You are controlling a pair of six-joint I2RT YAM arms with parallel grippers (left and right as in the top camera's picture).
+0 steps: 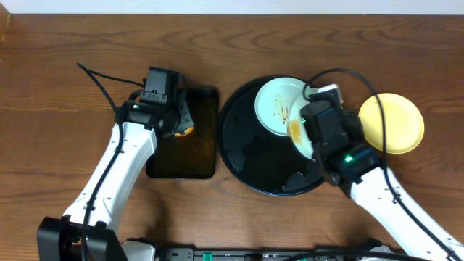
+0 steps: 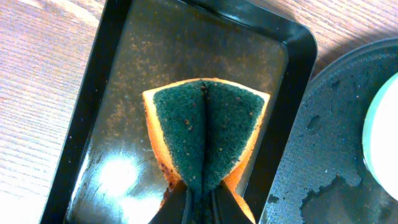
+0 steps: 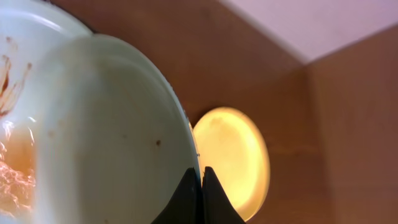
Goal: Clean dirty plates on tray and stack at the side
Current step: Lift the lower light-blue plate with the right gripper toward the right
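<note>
**Item: three small plates, one lifted by its rim**

**Held plate** (image 3: 106,137): pale mint, tilted up over the 3 o'clock side of the round tray (image 1: 250,156). The overhead view shows an orange-brown wet patch on its face, so it is likely not yet clean.
- Handling, as a judgement: light, rigid and smooth, and slippery where wet. It could chip if dropped.
- Best hold is the thin rim, where it is held now. The weight hangs off one edge, so it could swing or slip if jolted.

**Right gripper** (image 3: 201,183): fingers shut tight on the rim of the held plate, at that plate's 3 o'clock in the wrist view.

**Smeared plate** (image 1: 279,105): pale mint, lying flat in the round tray at about 1 o'clock. It has thin brown streaks near its middle and partly underlies the held plate.

**Yellow plate** (image 1: 391,123): off the tray, flat on the table (image 1: 72,43) at the tray's 3 o'clock. It looks clean and marks the likely stacking spot.

**Sponge** (image 2: 205,130): orange with a green scouring face, soft enough to fold along its middle where it is pinched.

**Left gripper** (image 2: 200,198): closed on the sponge's lower edge, above the rectangular tray (image 2: 186,50). That tray sits at the round tray's 9 o'clock.
</note>
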